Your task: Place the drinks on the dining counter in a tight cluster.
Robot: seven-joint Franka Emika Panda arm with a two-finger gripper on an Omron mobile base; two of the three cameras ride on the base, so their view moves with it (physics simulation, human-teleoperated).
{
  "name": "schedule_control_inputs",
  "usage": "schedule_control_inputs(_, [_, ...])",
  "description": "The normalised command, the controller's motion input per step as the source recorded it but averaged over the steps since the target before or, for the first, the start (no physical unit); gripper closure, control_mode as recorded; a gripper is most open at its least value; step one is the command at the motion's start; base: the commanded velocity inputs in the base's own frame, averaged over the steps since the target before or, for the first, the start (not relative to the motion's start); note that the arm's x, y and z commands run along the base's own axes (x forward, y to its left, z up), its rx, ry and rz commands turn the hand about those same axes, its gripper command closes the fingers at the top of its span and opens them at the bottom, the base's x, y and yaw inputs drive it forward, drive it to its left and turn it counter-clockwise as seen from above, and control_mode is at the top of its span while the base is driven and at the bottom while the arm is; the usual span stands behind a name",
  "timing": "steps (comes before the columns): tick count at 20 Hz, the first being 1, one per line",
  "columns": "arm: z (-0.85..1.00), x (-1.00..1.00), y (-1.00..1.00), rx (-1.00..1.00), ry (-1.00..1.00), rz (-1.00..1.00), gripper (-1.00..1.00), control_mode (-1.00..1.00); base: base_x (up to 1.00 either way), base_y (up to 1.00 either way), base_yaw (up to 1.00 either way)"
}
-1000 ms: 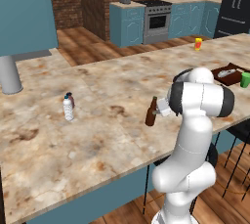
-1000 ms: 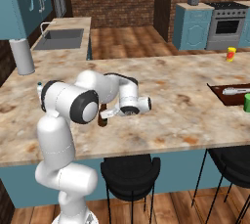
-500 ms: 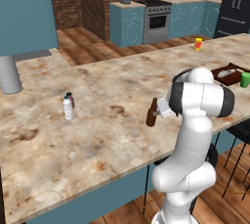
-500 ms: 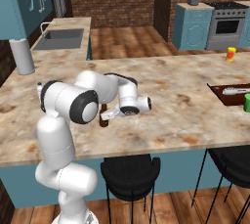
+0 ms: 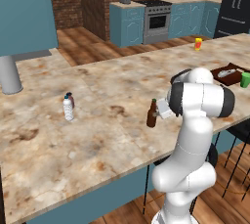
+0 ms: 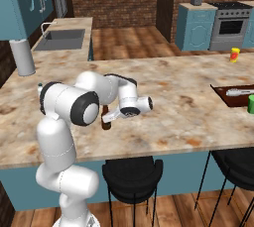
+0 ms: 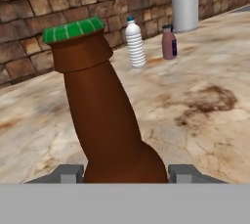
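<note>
The pincer [image 7: 127, 173] is clamped on the brown bottle [image 7: 105, 115]; in the hand view its two grey fingertips [image 7: 68, 173] sit on either side of the bottle's wide lower body, pressed against it. The bottle leans a little in that view, its green cap [image 7: 73, 28] at the upper left. In the left base view the brown bottle [image 5: 152, 114] stands close to upright on the dining counter [image 5: 97, 140], near the front edge, with the pincer [image 5: 159, 112] meeting it from the right. The white arm [image 5: 195, 120] rises from the floor in front of the counter, bends at a dark elbow and folds back so that the hand reaches in low and about level.

Beyond the bottle, the water bottle [image 7: 135, 42] and the small maroon bottle [image 7: 169, 42] stand just beside each other, well apart from the held bottle. In the left base view the water bottle [image 5: 68, 108] and the maroon bottle [image 5: 71, 100] are far to the left on the counter. A grey cylinder [image 5: 10, 74] stands behind them.

Compared with a second ago, the brown bottle and the arm have shifted slightly; the other two drinks are in the same places.
</note>
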Motion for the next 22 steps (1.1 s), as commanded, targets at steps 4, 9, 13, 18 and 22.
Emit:
schedule_control_inputs(4, [0.0, 0.0, 0.0, 0.0, 0.0, 0.0, 1.0, -1.0, 0.0, 0.0, 0.0])
schedule_control_inputs(9, [0.0, 0.0, 0.0, 0.0, 0.0, 0.0, -1.0, -1.0, 0.0, 0.0, 0.0])
schedule_control_inputs(13, [0.0, -0.01, 0.0, 0.0, 0.0, 0.0, -1.0, -1.0, 0.0, 0.0, 0.0])
schedule_control_inputs(18, [0.0, -0.05, 0.0, 0.0, 0.0, 0.0, -1.0, -1.0, 0.0, 0.0, 0.0])
schedule_control_inputs(22, [0.01, -0.05, 0.0, 0.0, 0.0, 0.0, -1.0, -1.0, 0.0, 0.0, 0.0])
